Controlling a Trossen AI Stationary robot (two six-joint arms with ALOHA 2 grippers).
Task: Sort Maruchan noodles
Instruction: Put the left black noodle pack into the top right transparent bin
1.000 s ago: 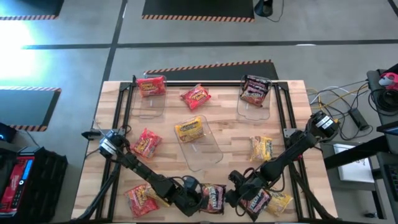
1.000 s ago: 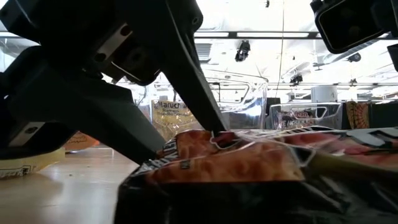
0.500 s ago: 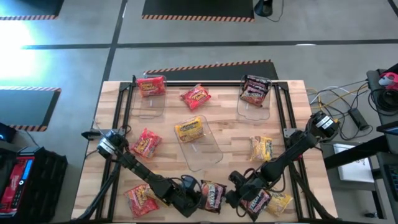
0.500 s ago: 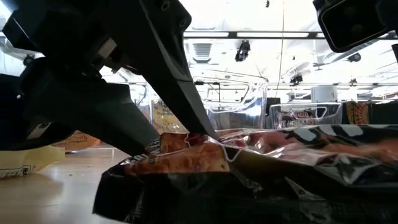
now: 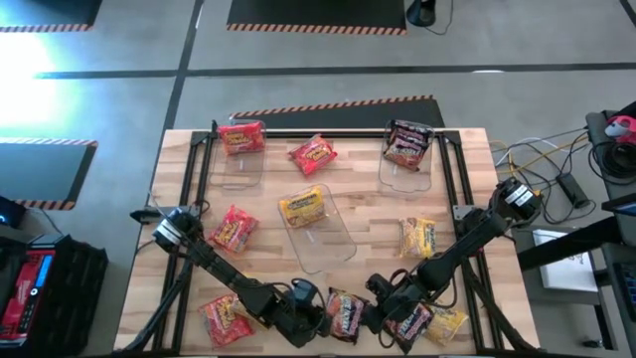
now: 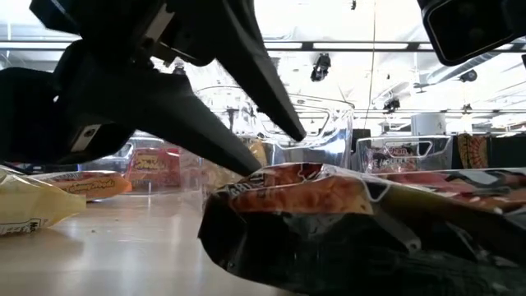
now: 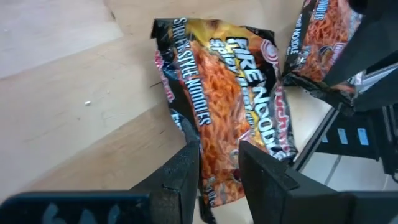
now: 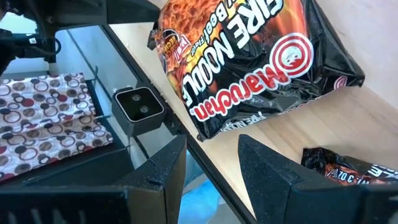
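Both end effectors (image 5: 320,320) (image 5: 383,316) low, near edge.

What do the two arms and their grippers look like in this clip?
Both arms are dark, jointed, with pale round motor housings near their bases. The left gripper and right gripper each have two matte black, blocky fingers tapering to flat tips. The left gripper shows silver plates with screws.

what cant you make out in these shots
- High view: left gripper and right gripper sit crowded on the dark packets; which packet each touches is too small to tell.
- Low view: a near black packet hides the table behind.
- Right wrist view: second dark packet cut off by the edge.
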